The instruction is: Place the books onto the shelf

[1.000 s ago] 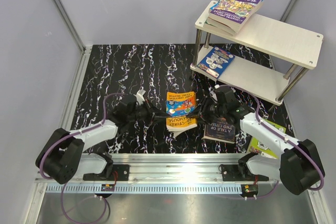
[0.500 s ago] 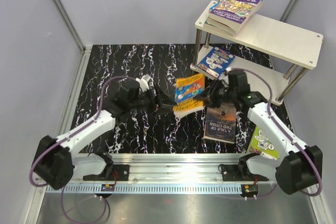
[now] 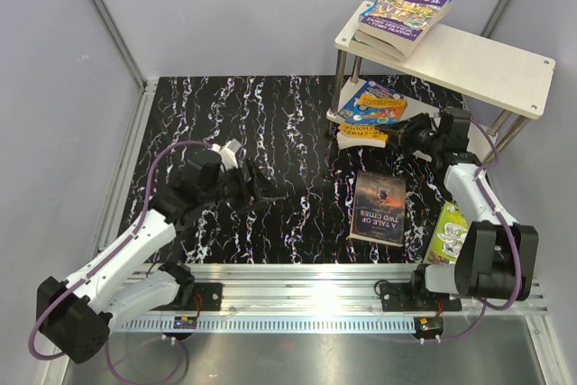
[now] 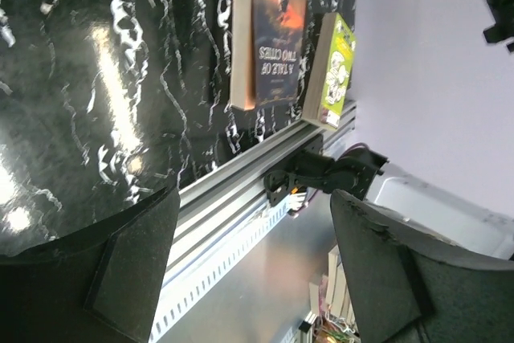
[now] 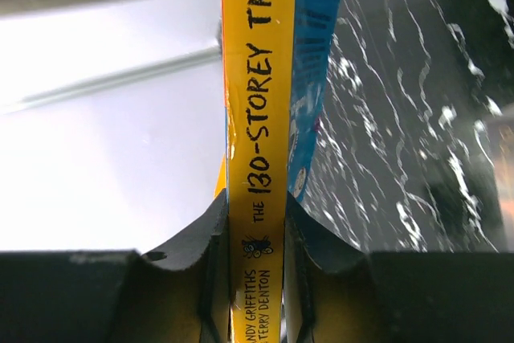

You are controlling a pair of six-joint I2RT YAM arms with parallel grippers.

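Nearest the bases, the left pincer (image 3: pixel 264 185) hangs with its jaws wide apart and nothing between them, well above the black, white-veined tabletop (image 3: pixel 225 114). To its right lie a dark paperback book (image 3: pixel 380 209) and, further right, a lime-green paperback book (image 3: pixel 451 233), neither yet shelved. Farther off, the right pincer (image 5: pixel 255 214) is clamped on the yellow spine of an orange-and-blue cartoon paperback book (image 3: pixel 371 105). That book juts out ahead of the pincer, tilted, over the corner of the lower board of the pale wooden two-tier shelf with metal posts (image 3: pixel 491 74). The hold is on the spine edge alone (a thin purchase), so the book may pivot or slip. If it is let go too soon, it would likely slide off the board's edge onto the tabletop. If it is pushed askew, it could strike a post. Above the right pincer, a stack of paperback books (image 3: pixel 403 13) overhangs the upper board.
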